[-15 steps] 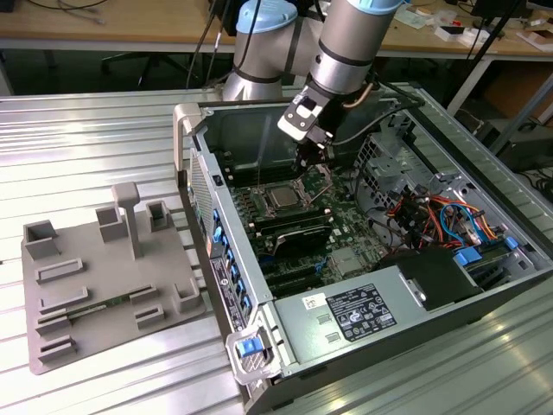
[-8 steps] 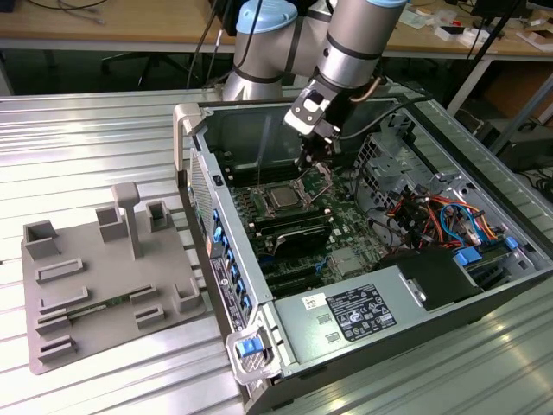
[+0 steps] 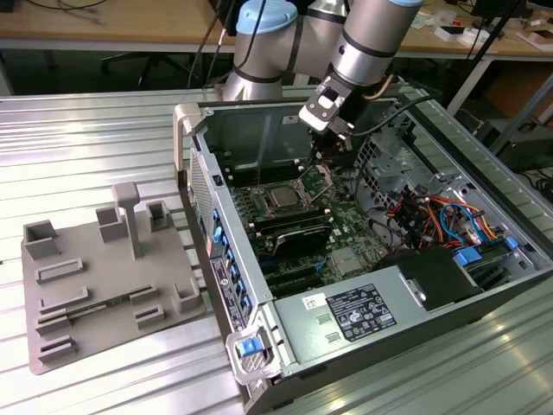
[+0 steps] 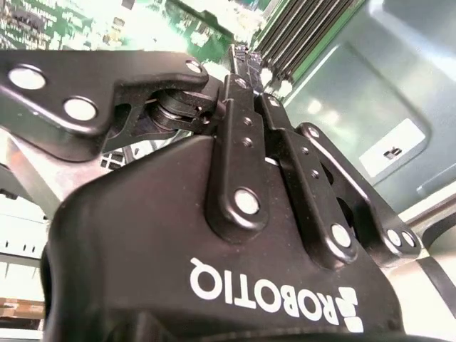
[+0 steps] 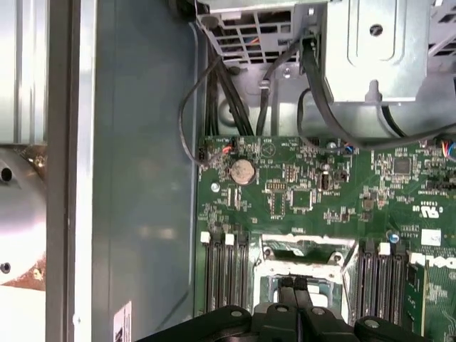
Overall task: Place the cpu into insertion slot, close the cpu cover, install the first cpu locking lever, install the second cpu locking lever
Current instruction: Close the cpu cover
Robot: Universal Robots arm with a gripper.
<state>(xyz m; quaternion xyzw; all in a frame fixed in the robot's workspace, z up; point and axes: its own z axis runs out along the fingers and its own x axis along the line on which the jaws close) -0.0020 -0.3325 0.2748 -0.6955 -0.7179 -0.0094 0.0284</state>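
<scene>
One cpu [image 3: 282, 197] seated, we judge. Gripper [image 3: 321, 157], pressed together, hovers by the raised cpu cover [image 3: 315, 179] at the cpu's two o'clock; closing wants a downward push.

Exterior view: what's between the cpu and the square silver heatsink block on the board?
Long black slots lie between the cpu and the heatsink block, in the exterior view.

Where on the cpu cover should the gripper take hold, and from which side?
Judging from the exterior view, pinch the raised free edge of the cpu cover, coming down from above. It appears tilted up beside the cpu, and its windowed frame offers only thin bars.
</scene>
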